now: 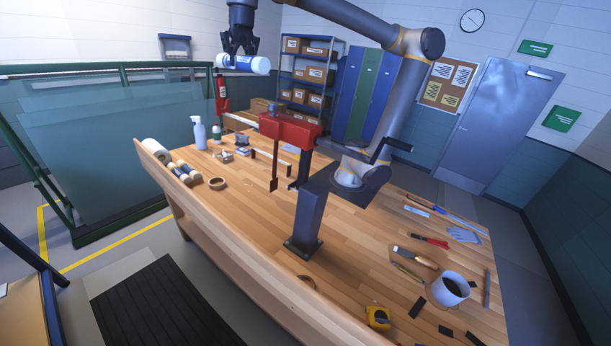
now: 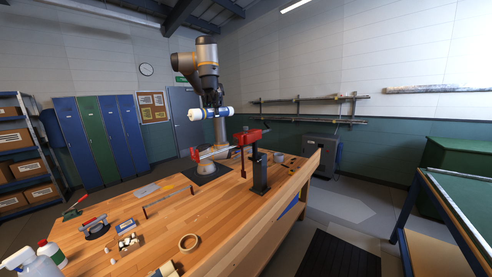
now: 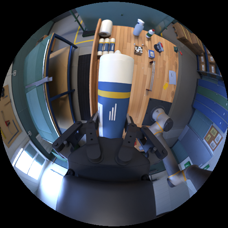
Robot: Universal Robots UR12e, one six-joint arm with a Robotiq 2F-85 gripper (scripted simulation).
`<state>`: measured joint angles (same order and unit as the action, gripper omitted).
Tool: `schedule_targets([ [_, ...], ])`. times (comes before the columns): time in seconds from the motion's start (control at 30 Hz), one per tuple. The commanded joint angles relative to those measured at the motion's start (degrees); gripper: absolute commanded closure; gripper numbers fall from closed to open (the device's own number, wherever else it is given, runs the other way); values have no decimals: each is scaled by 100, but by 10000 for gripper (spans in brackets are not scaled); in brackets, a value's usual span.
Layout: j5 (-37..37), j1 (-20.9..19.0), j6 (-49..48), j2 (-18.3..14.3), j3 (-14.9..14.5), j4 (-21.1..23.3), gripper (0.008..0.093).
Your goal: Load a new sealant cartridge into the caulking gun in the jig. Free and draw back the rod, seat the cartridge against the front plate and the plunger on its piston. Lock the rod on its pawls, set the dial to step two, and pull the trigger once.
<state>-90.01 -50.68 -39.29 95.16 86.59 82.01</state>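
The white and blue sealant cartridge (image 1: 243, 62) (image 2: 210, 112) (image 3: 114, 89) lies level high above the red caulking gun (image 1: 288, 130) (image 2: 247, 136), carried in my closed gripper (image 1: 238, 53) (image 2: 213, 109) (image 3: 112, 123) by its blue middle. The gun sits on a dark jig post (image 1: 308, 216) (image 2: 260, 174) at mid-bench, its trigger hanging down and its rod handle (image 1: 389, 148) sticking out toward the arm's base. The gun's cradle rails run to a red front plate (image 2: 194, 155). The dial on top of the gun (image 1: 272, 107) is too small to read.
The jig post and gun stand straight below the arm's reach. Spare cartridges (image 1: 183, 171) (image 3: 106, 46), a paper roll (image 1: 156, 150) and a tape ring (image 1: 217, 183) lie near the bench's front edge. Hand tools and a cup (image 1: 450, 288) lie at the bench's other end.
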Motion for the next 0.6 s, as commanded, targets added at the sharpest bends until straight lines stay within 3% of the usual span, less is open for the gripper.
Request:
schedule_targets([
  [0.0,0,1,1,11,229,163,934],
  [0.1,0,-2,2,37,718,619,934],
  [0.17,1,-4,3,40,870,780,934],
  [0.57,1,-8,6,43,927,857,934],
])
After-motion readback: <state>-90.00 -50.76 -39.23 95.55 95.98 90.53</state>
